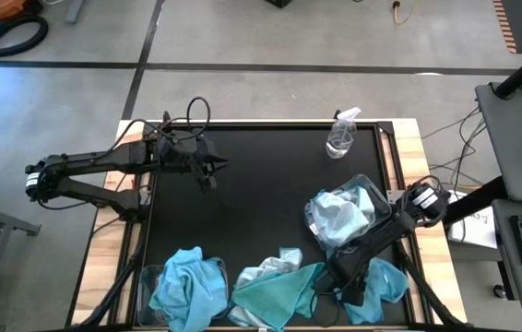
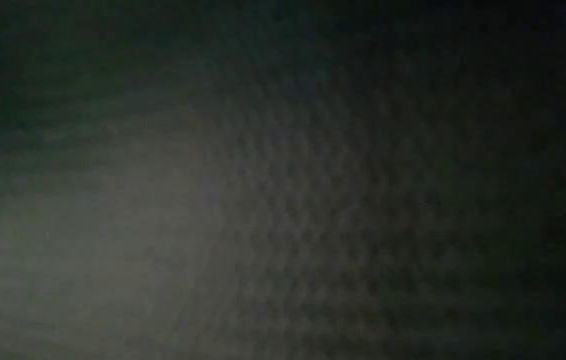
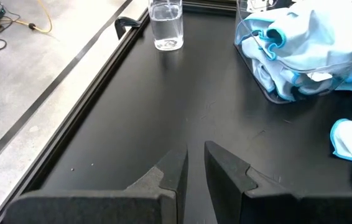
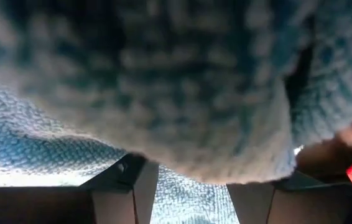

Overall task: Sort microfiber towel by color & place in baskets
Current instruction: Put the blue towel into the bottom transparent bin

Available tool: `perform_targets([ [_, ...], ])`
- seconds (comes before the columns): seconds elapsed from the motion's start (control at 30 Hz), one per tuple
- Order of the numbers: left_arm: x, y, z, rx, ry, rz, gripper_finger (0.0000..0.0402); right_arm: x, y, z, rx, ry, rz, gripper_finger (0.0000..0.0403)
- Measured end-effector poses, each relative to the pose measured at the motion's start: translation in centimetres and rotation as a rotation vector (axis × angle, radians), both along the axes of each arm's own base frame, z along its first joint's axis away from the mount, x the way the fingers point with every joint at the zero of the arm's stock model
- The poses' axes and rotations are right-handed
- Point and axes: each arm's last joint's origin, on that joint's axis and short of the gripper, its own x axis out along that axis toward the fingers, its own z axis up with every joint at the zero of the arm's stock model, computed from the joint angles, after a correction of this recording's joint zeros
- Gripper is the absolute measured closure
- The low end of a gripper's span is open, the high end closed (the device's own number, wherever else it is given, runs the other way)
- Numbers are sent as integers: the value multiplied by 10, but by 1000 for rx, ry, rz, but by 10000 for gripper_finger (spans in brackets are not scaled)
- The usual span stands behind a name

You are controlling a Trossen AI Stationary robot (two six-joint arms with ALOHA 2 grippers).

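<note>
The right gripper [image 1: 350, 293] is down at the near edge of the black table [image 1: 261, 203], in the pile of microfiber towels, between a teal cloth [image 1: 279, 293] and a sky-blue cloth [image 1: 390, 281]. In the right wrist view its two dark fingers [image 4: 135, 180] stand wide apart, with blue towel pile [image 4: 182, 93] pressed close over them and more cloth visible in the gap. The jaws are spread, in contact with towel fabric; no clamped hold on a cloth is visible.

The left gripper [image 1: 207, 166] hangs over the bare far-left part of the table, well apart from every towel. In the left wrist view its fingers [image 3: 176, 171] stand nearly together, a narrow slit between them, with nothing inside: almost closed and empty.

Towel positions:
- A clear rectangular plastic basket [image 1: 385, 207] at the right side of the table holds pale whitish-blue cloths [image 1: 339, 217], heaped above its rim.
- A second clear basket [image 1: 146, 295] at the near left edge holds a bunched sky-blue cloth [image 1: 187, 286], which spills over its rim.
- A pale cloth [image 1: 275, 265] lies crumpled just beside the teal cloth, touching it.

The towels are crumpled, so no long axis or pointing direction can be stated. The right-hand basket sits skewed to the table edges.

A clear spray bottle [image 1: 342, 136] stands upright near the far edge. The low view shows only a dark blur.
</note>
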Motion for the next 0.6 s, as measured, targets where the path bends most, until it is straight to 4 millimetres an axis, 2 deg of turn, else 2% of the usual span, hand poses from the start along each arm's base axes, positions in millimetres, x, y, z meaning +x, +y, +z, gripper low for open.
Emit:
perform_targets([
  [0.17, 0, 0, 0, 0, 0, 0, 362, 1, 0, 1, -5, -27, -6, 257],
  [0.27, 0, 0, 0, 0, 0, 0, 362, 2, 1, 1, -5, -31, -8, 289],
  [0.47, 0, 0, 0, -7, -2, 4, 362, 5, 3, 5, 7, -45, -10, 381],
  [0.6, 0, 0, 0, -7, -2, 3, 362, 10, 6, 18, 26, -76, -22, 390],
])
